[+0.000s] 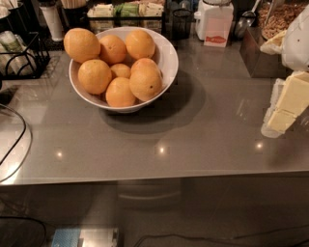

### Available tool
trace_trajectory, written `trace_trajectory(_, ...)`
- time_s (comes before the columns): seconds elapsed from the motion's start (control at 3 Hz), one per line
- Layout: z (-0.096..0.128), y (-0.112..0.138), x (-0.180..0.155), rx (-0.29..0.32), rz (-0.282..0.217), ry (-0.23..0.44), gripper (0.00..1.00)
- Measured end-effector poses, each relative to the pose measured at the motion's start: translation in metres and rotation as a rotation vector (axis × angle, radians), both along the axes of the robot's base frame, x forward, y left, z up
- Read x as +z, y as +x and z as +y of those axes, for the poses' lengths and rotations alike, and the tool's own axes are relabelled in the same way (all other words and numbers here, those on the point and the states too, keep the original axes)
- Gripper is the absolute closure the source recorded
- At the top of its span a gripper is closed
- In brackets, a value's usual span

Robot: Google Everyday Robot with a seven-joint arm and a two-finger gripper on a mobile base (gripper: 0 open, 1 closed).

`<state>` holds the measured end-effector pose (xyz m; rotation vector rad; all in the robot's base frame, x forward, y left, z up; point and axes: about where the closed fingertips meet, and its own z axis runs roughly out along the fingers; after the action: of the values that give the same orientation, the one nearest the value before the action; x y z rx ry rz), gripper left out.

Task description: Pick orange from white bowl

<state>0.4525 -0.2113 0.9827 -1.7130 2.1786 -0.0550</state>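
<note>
The white bowl (166,55) stands at the back left of the grey table and holds several oranges. The orange (146,80), the largest and slightly oval, lies at the bowl's front right, on top of the pile. A rounder one (82,44) rests on the far left rim. My gripper (282,108), cream-coloured, hangs at the right edge of the view, well to the right of the bowl and above the table, holding nothing that I can see.
Behind the bowl stand a tray of packets (126,10), a dark mesh cup (181,23), a white dispenser (215,21) and a bin of nuts (275,29). A black wire rack (21,55) stands left of the bowl. A black cable (19,140) loops at the left edge.
</note>
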Motion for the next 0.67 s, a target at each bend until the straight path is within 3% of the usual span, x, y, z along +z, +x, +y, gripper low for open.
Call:
trace_trajectory(0.33, 0.047, 0.033, 0.023, 0.136, -0.052, 0.080, 0.00)
trace_trajectory(0.67, 0.112, 0.051, 0.053, 0.308, -0.103, 0.146, 0.00)
